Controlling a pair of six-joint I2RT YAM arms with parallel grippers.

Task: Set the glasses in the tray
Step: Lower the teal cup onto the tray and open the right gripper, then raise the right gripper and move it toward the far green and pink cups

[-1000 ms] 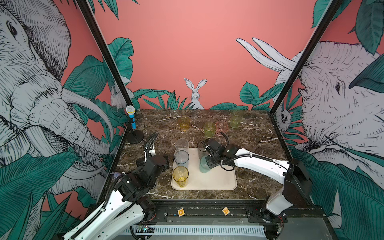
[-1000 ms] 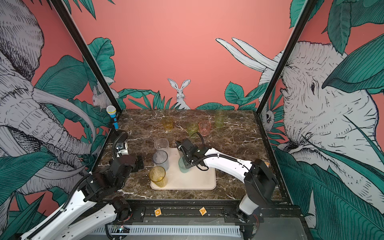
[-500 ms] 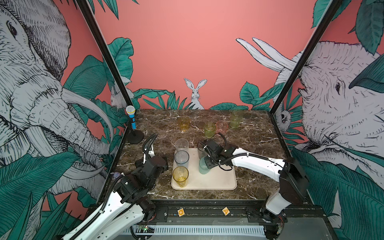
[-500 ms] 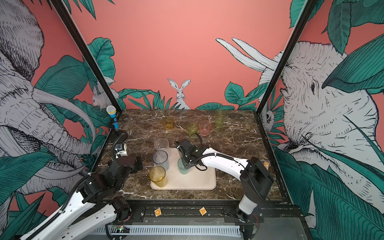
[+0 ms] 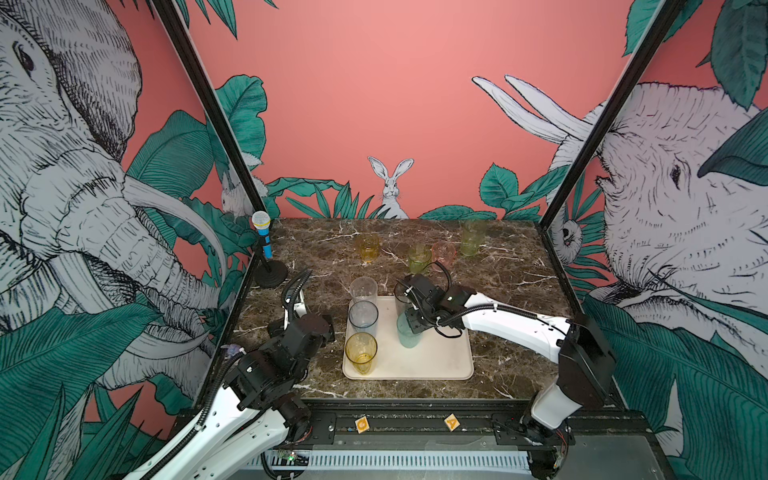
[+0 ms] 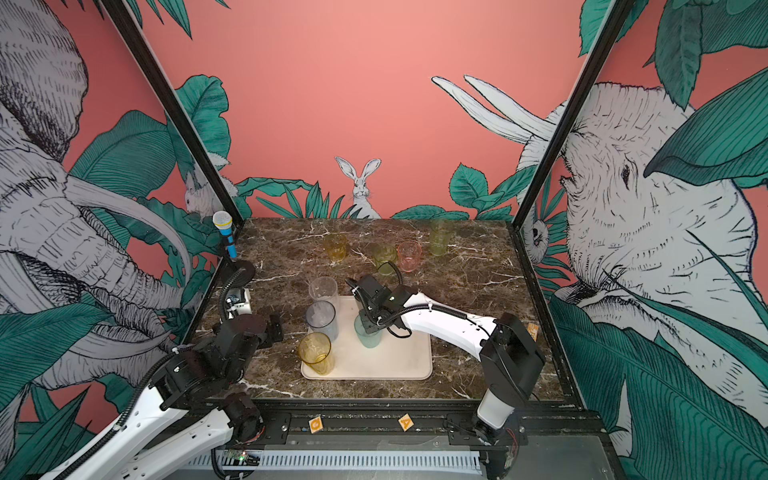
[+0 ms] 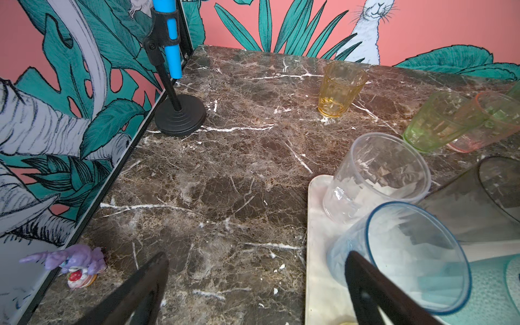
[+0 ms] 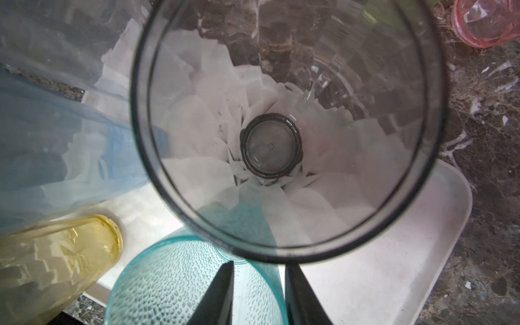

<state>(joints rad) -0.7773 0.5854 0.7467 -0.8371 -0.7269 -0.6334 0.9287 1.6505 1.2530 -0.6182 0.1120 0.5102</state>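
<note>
Right wrist view: your right gripper [image 8: 259, 278] has its two black jaws a little apart, astride the rim of the teal glass [image 8: 174, 281], and seems to pinch nothing. That glass stands upright on the tray [image 8: 380, 253] with the smoky grey glass [image 8: 281, 84], blue-grey glass [image 8: 56, 140], yellow glass [image 8: 56, 259] and clear glass [image 5: 363, 289], so five are placed. Your left gripper [image 7: 256, 261] hovers wide open and empty beside the tray. Four are left at the back of the table [image 5: 519, 291]: amber glass [image 5: 368, 248], short green glass [image 5: 419, 257], pink glass [image 5: 443, 254], tall green glass [image 5: 472, 237].
</note>
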